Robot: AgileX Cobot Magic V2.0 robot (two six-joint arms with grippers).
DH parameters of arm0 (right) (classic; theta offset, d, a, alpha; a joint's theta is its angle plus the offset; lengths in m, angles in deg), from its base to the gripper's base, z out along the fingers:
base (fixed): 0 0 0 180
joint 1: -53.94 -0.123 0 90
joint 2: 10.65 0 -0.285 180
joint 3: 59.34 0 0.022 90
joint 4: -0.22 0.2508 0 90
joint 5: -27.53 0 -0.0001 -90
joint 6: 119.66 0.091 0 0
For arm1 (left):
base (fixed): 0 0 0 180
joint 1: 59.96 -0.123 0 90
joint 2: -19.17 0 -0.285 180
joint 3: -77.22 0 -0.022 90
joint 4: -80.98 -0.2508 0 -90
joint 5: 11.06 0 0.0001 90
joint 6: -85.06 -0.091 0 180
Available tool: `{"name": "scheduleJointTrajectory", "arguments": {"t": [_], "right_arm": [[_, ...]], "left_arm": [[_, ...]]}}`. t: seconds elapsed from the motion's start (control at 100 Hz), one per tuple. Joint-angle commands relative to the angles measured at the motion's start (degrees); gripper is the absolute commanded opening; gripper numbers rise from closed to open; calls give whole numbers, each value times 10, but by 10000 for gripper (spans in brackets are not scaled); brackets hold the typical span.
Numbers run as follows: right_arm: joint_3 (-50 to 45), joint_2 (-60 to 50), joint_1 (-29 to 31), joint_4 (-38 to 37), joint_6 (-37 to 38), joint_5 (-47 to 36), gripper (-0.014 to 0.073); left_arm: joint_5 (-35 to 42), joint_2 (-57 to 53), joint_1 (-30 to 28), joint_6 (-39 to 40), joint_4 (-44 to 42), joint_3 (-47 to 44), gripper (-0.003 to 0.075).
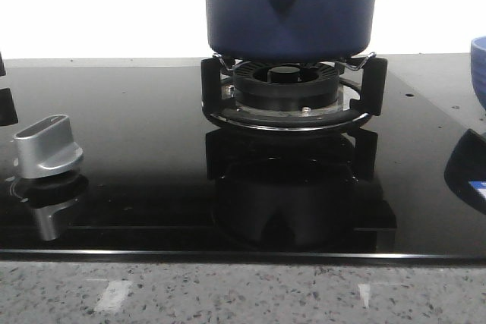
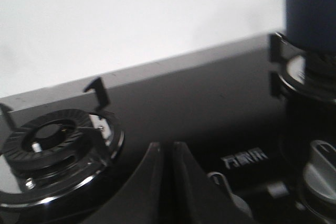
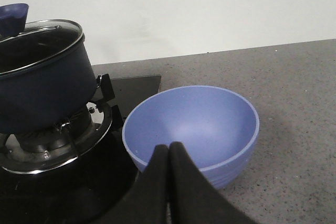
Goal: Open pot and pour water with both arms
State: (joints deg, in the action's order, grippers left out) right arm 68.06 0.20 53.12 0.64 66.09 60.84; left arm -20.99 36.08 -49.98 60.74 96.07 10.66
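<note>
The dark navy pot (image 1: pixel 288 9) stands on the right burner (image 1: pixel 287 92) of a black glass hob, its handle mount and rivet facing the front camera. In the right wrist view the pot (image 3: pixel 39 90) carries a glass lid (image 3: pixel 37 38) with a metal rim. The pot's side also shows in the left wrist view (image 2: pixel 311 17). My left gripper (image 2: pixel 167 148) is shut and empty, low over the hob between the two burners. My right gripper (image 3: pixel 169 149) is shut and empty, close before a light-blue ribbed bowl (image 3: pixel 210 124) to the right of the pot. Neither gripper shows in the front view.
A silver control knob (image 1: pixel 47 148) sits on the hob at front left and also shows in the left wrist view (image 2: pixel 320 174). A second, bare burner (image 2: pixel 52 140) lies to the left. The bowl's edge (image 1: pixel 478 66) shows at far right on the speckled grey counter (image 3: pixel 294 145).
</note>
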Motion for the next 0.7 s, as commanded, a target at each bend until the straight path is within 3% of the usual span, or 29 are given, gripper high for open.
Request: {"name": "scheduleJointTrajectory", "arguments": {"t": [0.0, 0.17, 0.53, 0.69], "right_arm": [[14, 6, -1, -1, -7, -41, -74], [14, 6, -1, -1, -7, -41, -74], [14, 6, -1, -1, -7, -41, -74], [14, 6, -1, -1, -7, -42, -74]], "left_arm": [[135, -18, -2, 75, -21, -41, -20], [152, -79, -5, 131, -23, -126, -20], [-58, -110, -54, 132, -39, -125, -20], [-64, -110, -54, 132, -36, -125, -20]]}}
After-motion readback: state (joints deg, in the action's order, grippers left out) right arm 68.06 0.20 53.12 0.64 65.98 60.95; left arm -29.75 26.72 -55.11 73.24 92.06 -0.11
